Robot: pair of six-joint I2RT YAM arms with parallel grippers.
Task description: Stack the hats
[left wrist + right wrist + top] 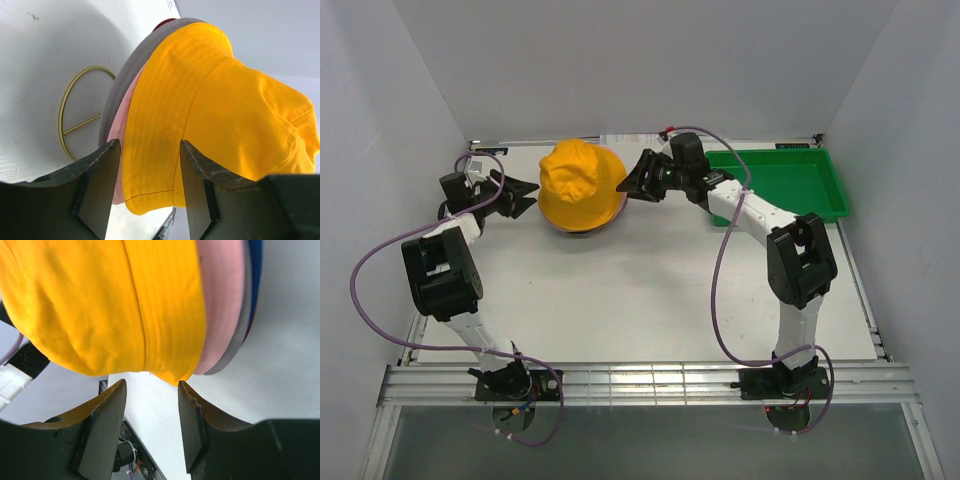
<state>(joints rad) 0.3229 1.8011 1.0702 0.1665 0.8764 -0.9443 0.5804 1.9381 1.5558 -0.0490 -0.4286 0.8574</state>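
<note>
1. Five hats sit in one stack at the back of the tabletop (620,300), left of centre: the yellow hat (580,180) on top, with the brims of the pink hat (122,115), grey hat (120,75), red hat (165,24) and blue hat (255,265) showing beneath it
2. There is one green tray (780,185) at the back right, well apart from the stack, and one thin wire ring (82,125) with a crossbar lying flat on the tabletop
3. Two arms flank the stack. The left end effector (532,190) is just beside its left brim and the right end effector (628,183) just beside its right brim
4. Both end effectors have their fingers apart and neither is clamped on anything. In the left wrist view the yellow brim hangs in the gap between the fingers; whether it touches them I cannot tell. In the right wrist view the gap is bare and the brims hang above the tips
5. The top view shows only the yellow crown and a thin pinkish edge under it, plus the tray and both arms
6. The left wrist view adds the pink, grey and red brims and the ring lying beside the stack, partly under the grey brim; no blue shows there
7. The right wrist view adds the blue brim outside the grey one and shows neither the ring nor the tray
</note>
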